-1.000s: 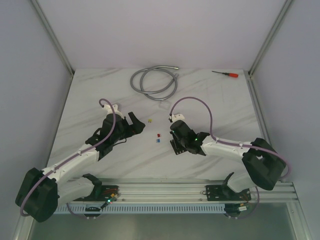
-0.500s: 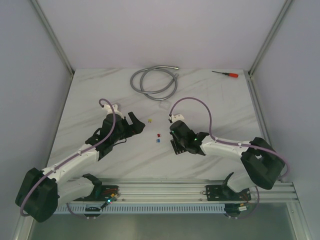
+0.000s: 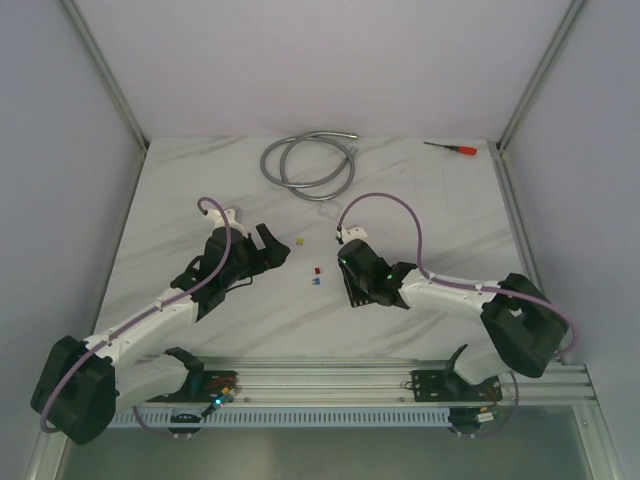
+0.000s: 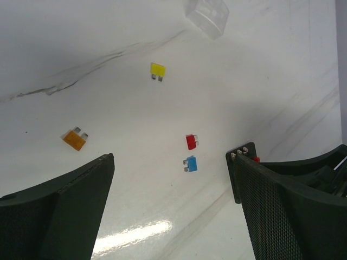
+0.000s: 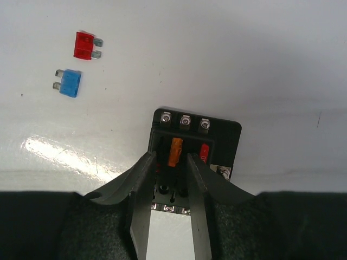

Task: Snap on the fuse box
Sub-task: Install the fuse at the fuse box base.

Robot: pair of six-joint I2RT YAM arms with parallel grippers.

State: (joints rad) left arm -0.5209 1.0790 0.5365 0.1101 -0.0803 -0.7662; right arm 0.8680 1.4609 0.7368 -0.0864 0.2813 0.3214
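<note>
Fuse box [image 5: 219, 135] well off any edge, room around; black, orange fuse [image 5: 173, 151] seated; right gripper [image 5: 171, 157] slightly parted astride it, left gripper [image 4: 172, 160] wide apart.

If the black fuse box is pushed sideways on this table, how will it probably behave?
The fuse box lies flat and low, so it will hardly tip. The table looks smooth and glossy, so it probably slides freely. It seems rigid plastic, unlikely to bend.
</note>
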